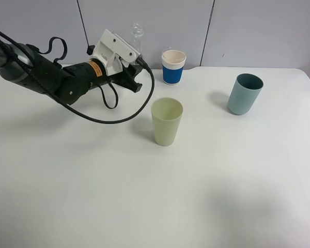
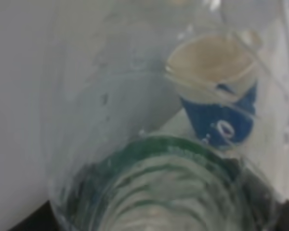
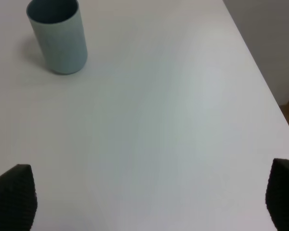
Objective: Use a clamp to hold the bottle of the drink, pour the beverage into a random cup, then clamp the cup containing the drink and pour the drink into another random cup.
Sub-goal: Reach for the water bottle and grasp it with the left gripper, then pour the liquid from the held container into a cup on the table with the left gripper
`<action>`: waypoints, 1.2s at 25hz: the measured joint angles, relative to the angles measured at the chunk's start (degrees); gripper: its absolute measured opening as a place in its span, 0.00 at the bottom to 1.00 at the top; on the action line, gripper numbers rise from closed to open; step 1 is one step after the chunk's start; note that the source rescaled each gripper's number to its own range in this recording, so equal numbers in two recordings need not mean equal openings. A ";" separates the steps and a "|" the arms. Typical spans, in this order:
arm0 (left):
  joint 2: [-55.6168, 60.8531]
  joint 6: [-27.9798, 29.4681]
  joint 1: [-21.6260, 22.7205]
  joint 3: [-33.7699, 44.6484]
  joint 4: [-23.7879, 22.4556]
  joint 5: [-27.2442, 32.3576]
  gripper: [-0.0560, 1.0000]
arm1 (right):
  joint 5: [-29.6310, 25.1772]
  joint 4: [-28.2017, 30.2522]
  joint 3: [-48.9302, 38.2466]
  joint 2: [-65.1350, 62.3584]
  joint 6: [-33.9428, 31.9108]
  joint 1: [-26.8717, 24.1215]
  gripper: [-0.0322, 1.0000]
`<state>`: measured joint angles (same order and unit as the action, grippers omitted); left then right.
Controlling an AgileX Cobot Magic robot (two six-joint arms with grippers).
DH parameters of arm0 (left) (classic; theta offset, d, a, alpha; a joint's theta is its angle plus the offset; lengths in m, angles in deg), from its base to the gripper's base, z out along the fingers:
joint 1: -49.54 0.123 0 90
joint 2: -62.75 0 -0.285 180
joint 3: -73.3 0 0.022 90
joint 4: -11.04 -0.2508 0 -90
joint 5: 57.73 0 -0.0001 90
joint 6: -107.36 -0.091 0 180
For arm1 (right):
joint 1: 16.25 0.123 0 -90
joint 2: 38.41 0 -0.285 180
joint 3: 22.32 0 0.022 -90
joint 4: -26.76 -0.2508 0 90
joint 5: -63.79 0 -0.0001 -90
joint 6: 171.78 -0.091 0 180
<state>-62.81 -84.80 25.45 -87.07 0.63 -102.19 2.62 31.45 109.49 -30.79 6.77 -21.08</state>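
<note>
Currently the left arm (image 1: 67, 80) has its jaws clamped on the bottle (image 1: 137, 35), which is held up off the bench near the far edge, left of centre, with the blue-banded white cup (image 1: 173, 67) near it. Wrist view looks straight through the clear wall, green label (image 2: 159, 159) low in shot, so I'd say the grip sits at the ribbed body around label height. That's the right spot: the ribs stiffen it and the neck stays free for pouring. Expect it to be light, thin-walled and squashy. With no cap, oversqueezing could push liquid out. Fill level: can't tell. The yellow-green tumbler (image 1: 167, 122), mid-bench, looks empty; it's smooth and tapered, so take it at mid-height or the jaws may ride up. The paper cup will be light and soft, easy to knock. Right jaws stand apart, fingertips (image 3: 14, 197) over bare bench near the right edge, teal tumbler (image 3: 58, 38) well clear.
</note>
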 joint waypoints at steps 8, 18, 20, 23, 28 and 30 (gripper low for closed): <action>5.75 -7.64 0.00 6.79 7.57 0.06 0.13 | 0.00 0.00 0.00 0.00 0.00 0.00 1.00; 12.92 -28.50 -2.65 15.40 21.26 0.00 0.13 | 0.00 0.00 0.00 0.00 0.00 0.00 1.00; 13.36 -34.63 -4.32 16.13 24.93 -0.05 0.13 | 0.00 0.00 0.00 0.00 0.00 0.00 1.00; 13.49 -44.01 -7.19 16.34 30.02 -0.04 0.13 | 0.00 0.00 0.00 0.00 0.00 0.00 1.00; 13.55 -55.60 -11.10 16.34 35.90 -0.04 0.13 | 0.00 0.00 0.00 0.00 0.00 0.00 1.00; 13.55 -58.96 -12.36 16.34 37.72 -0.04 0.13 | 0.00 0.00 0.00 0.00 0.00 0.00 1.00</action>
<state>-49.26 -143.76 13.09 -70.72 38.35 -102.23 2.62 31.45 109.49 -30.79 6.77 -21.08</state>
